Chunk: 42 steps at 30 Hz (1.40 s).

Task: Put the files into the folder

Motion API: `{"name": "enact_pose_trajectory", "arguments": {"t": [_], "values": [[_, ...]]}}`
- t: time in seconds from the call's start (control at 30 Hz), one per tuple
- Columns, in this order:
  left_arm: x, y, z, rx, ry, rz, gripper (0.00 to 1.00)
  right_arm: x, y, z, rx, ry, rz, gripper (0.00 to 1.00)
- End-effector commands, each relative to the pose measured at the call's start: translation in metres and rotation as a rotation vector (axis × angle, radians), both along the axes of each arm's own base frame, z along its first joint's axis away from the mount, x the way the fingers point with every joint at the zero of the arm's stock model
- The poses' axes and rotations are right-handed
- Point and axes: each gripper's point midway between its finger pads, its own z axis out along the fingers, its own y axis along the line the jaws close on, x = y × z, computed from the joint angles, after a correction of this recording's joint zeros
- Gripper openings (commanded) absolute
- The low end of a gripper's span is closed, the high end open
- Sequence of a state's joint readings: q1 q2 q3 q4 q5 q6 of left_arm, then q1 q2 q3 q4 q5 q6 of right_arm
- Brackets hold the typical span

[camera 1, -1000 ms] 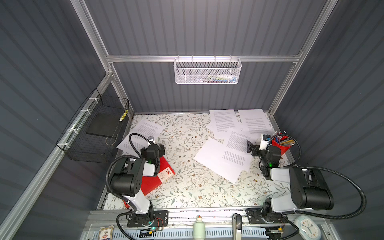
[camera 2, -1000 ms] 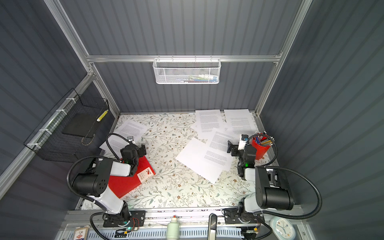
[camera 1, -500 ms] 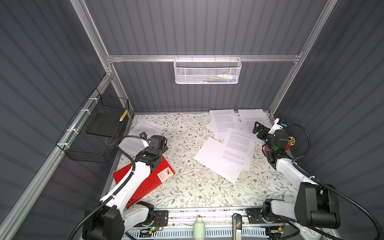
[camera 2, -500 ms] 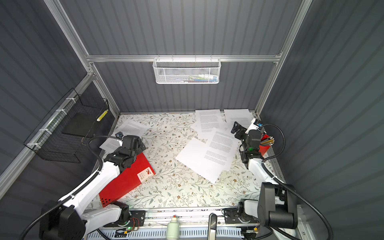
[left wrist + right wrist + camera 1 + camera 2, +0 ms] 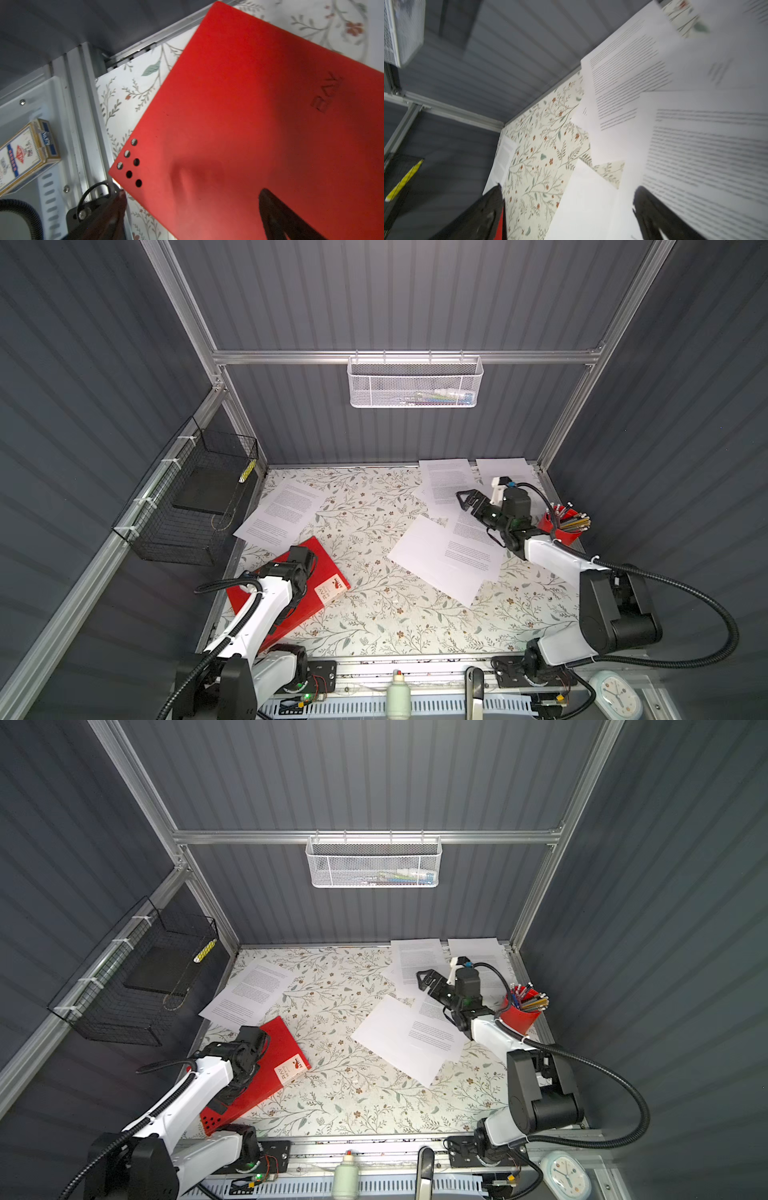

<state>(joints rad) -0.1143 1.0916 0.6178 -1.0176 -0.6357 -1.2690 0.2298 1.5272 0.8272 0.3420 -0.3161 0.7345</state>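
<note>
On the left front part of the flowered table (image 5: pixel 374 614) the red folder (image 5: pixel 328 568) lies closed, its red cover up and its white corner label toward the middle. The left gripper (image 5: pixel 193 193) is above this cover. In the left wrist view its two dark fingers (image 5: pixel 278 216) stand far apart with nothing between them; a soft shadow falls on the cover, and I cannot tell if a fingertip touches it. In both top views the arm itself hides these jaws.

The right gripper (image 5: pixel 462 501) hangs over the files (image 5: pixel 444 560), a loose group of overlapping printed white sheets at the right rear. Its jaws are also spread wide and hold nothing; in both top views it seems to be above the paper, not on it. One more printed sheet (image 5: pixel 286 510) lies apart at the left rear, just beside the folder's far corner.

The right wrist view is blurred, so the text lines are only grey stripes. The pressed lettering (image 5: pixel 326 93) on the folder is dim and hard to read. A red pen cup (image 5: pixel 559 531) stands to the right of the right wrist, its lower part only partly covered by the arm.
</note>
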Motion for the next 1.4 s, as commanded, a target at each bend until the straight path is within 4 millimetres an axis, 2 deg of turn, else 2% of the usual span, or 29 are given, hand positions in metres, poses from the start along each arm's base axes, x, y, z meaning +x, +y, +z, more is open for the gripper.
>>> {"name": "enact_pose_trajectory", "arguments": {"t": [0.0,0.1,0.2,0.27,0.37,0.5,0.7,0.8,0.97,1.2,1.37], "values": [[-0.004,0.005,-0.009,-0.021,-0.004,0.069,1.0,-0.018,0.033,-0.026,-0.012,0.101,0.124,0.99],[-0.012,0.007,-0.018,-0.089,0.002,0.157,1.0,-0.025,0.059,-0.034,-0.011,0.127,0.197,0.99],[-0.016,0.014,-0.016,-0.069,-0.025,0.207,1.0,-0.029,0.078,-0.038,-0.017,0.142,0.247,0.99],[-0.021,0.019,-0.018,-0.067,-0.021,0.248,1.0,-0.031,0.087,-0.041,-0.005,0.151,0.272,0.99],[-0.027,0.019,-0.031,-0.129,-0.012,0.313,1.0,-0.032,0.099,-0.042,0.02,0.157,0.315,0.99],[-0.042,0.014,-0.032,-0.146,0.016,0.391,1.0,-0.035,0.112,-0.047,0.017,0.169,0.356,0.99],[-0.039,0.004,-0.038,-0.208,0.077,0.398,1.0,-0.034,0.121,-0.051,0.048,0.19,0.387,0.99],[-0.047,-0.002,-0.04,-0.233,0.153,0.412,1.0,-0.033,0.123,-0.052,0.066,0.196,0.392,0.99],[-0.041,-0.011,-0.042,-0.258,0.114,0.381,1.0,-0.032,0.128,-0.055,0.101,0.212,0.403,0.99],[-0.034,-0.036,-0.036,-0.198,0.141,0.293,1.0,-0.033,0.128,-0.059,0.092,0.224,0.408,0.99],[-0.022,-0.064,-0.045,-0.222,0.145,0.236,1.0,-0.032,0.127,-0.057,0.085,0.223,0.412,0.99]]}}
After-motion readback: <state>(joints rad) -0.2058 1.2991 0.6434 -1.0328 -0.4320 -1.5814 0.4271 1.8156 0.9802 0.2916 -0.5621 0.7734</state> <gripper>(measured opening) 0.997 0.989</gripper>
